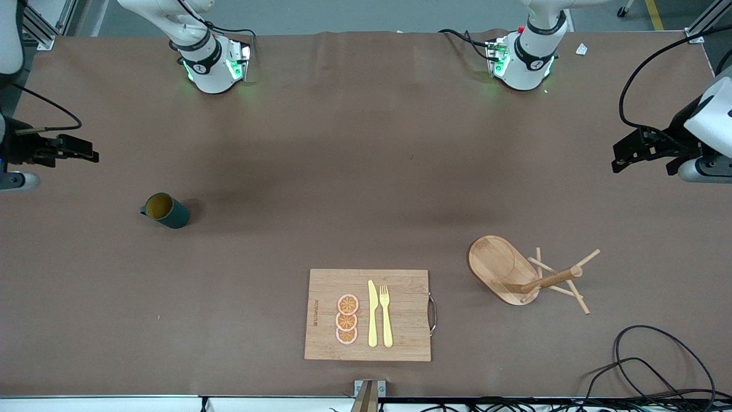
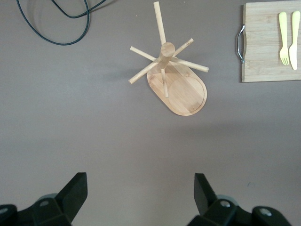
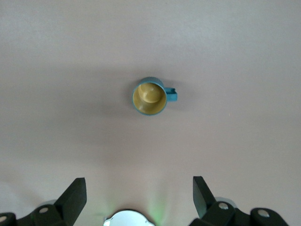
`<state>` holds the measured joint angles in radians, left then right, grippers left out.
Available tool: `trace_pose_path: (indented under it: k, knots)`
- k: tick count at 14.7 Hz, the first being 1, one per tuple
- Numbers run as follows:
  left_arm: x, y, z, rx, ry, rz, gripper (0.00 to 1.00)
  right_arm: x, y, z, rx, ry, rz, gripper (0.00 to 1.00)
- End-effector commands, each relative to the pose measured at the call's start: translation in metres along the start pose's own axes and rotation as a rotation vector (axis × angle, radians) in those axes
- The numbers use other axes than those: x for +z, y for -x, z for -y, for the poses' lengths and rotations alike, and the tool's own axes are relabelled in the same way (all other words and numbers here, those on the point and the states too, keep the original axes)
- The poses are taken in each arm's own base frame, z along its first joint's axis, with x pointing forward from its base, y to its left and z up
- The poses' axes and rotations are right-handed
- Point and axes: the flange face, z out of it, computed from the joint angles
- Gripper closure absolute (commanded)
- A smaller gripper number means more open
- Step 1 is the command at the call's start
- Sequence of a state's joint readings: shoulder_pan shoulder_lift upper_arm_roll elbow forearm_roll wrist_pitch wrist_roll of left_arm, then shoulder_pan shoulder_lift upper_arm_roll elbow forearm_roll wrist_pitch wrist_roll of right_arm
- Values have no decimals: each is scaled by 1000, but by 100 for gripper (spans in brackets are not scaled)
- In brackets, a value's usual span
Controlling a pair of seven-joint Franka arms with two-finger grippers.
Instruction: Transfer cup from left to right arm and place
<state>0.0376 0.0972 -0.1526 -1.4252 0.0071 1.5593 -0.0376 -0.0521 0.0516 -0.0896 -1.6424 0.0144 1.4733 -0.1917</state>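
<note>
The cup [image 1: 166, 210] is one small dark teal mug with a mustard-yellow inside and a short side handle. It stands upright on the brown table [image 1: 366, 171] toward the right arm's end, well apart from everything else. One wooden cutting board [image 1: 368, 315] carries three orange slices [image 1: 347, 319], one yellow knife [image 1: 372, 313] and one yellow fork [image 1: 386, 315]. One wooden peg rack [image 1: 529, 274] stands toward the left arm's end. The left gripper [image 2: 141, 195] and the right gripper [image 3: 139, 197] each hang over bare table, jaws spread wide, holding nothing.
</note>
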Motion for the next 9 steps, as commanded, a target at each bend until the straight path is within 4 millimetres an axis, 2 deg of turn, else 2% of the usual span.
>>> trace_pose_path:
  k: [1,6,9]
  knots:
    - [-5,5,-10,32,-16,-9,0,-20,6,2,51,14,3,0]
    - [-5,5,3,6,-25,-10,0,-57,11,2,60,70,-40,0]
    - [-5,3,2,3,-26,-18,0,-72,15,3,59,78,-60,0]
